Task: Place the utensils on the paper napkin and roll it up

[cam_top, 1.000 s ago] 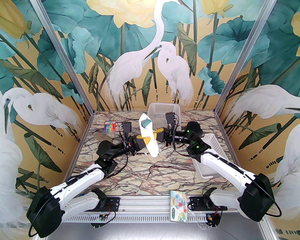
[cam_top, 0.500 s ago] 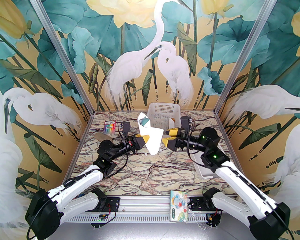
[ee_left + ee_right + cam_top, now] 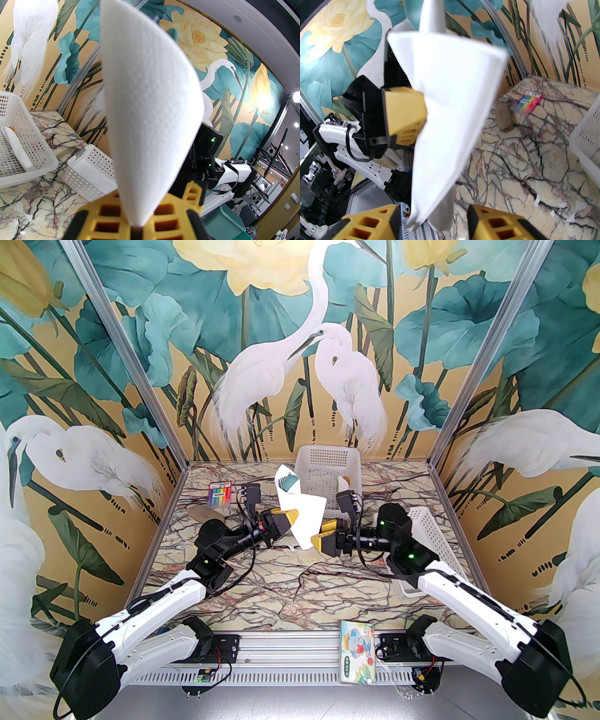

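**Right gripper brought back to the foot of the rolled napkin**

Since half a second ago the right arm [image 3: 468, 596] has swung leftward and down. This carries the right gripper [image 3: 318, 533] from beside the roll's middle to its lower end. The left arm [image 3: 154, 601] has kept its place.

*Left arm.* The white link rises from the base at the near left edge to a bent elbow above the table [image 3: 300, 577]. From there the black forearm and wrist run rightward, nearly level. The left gripper [image 3: 292, 516] is clamped on the paper napkin [image 3: 308, 520] about midway along its left edge, fingers pointing right. In the left wrist view the napkin fans up out of the closed yellow fingers.

*Right arm.* The white link climbs from the near right base toward the centre, with the elbow bent over the side basket [image 3: 429, 526]. The wrist points left and lies roughly level. Its jaws stand apart, one finger on either side of the napkin's lower end. In the right wrist view a gap shows on both sides of the paper, so nothing is gripped.

*Paper napkin.* It is rolled into a loose cone and held clear of the table, tilted so that its upper end leans to the left. A loose flap spreads to the right of the roll. The utensils [image 3: 288, 482] sit inside. The bowl of the spoon [image 3: 293, 481] and the tines of the fork [image 3: 281, 483] show at the open upper end.
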You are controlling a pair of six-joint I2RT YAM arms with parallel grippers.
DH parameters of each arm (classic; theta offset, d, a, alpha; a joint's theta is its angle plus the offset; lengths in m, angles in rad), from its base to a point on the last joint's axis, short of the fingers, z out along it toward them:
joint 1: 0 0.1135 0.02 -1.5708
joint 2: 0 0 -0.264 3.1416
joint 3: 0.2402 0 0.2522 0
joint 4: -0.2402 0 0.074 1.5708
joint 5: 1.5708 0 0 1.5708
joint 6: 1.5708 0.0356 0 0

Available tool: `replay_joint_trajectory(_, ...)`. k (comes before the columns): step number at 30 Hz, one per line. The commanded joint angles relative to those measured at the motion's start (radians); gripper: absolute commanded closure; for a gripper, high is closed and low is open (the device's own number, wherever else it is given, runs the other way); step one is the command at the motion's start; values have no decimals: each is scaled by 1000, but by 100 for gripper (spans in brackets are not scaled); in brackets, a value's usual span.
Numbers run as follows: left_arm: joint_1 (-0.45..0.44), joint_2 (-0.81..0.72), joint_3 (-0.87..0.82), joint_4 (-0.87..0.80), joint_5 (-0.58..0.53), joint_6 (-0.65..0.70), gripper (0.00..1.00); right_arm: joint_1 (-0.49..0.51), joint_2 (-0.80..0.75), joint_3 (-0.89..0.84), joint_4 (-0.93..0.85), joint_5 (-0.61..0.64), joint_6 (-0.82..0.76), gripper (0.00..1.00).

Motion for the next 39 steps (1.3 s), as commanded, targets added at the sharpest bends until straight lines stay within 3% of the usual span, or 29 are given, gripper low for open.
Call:
replay_joint_trajectory(1, -1, -4, 33, 1, -17, -5, 100, 7, -5, 0, -5, 14, -6, 75)
replay_joint_trajectory(3, -1, -6, 34, -1, -18, -8, 100, 6, -15, -8, -22, 25, -21, 87)
replay_joint_trajectory(6, -1, -4, 38, 0, -19, -17, 100, 5, -22, -24, -36, 28, -32, 96)
replay_joint_trajectory(17, -1, 47, 59, 150, 108, -107, 100, -30, 13, -83, 125, -105, -19, 97)
replay_joint_trajectory(21, -1, 59, 61, 158, 124, -111, 100, -64, 14, -70, 91, -97, -48, 86)
replay_joint_trajectory(31, -1, 8, 40, -17, -4, -6, 100, -112, -123, -34, -20, -89, -93, 26)
replay_joint_trajectory(35, -1, 6, 34, 13, 12, -10, 100, -117, -148, -9, 79, -49, -24, 11)
replay_joint_trajectory(39, -1, 3, 32, 43, 32, -20, 100, -117, -115, 42, 169, 62, 47, 8)
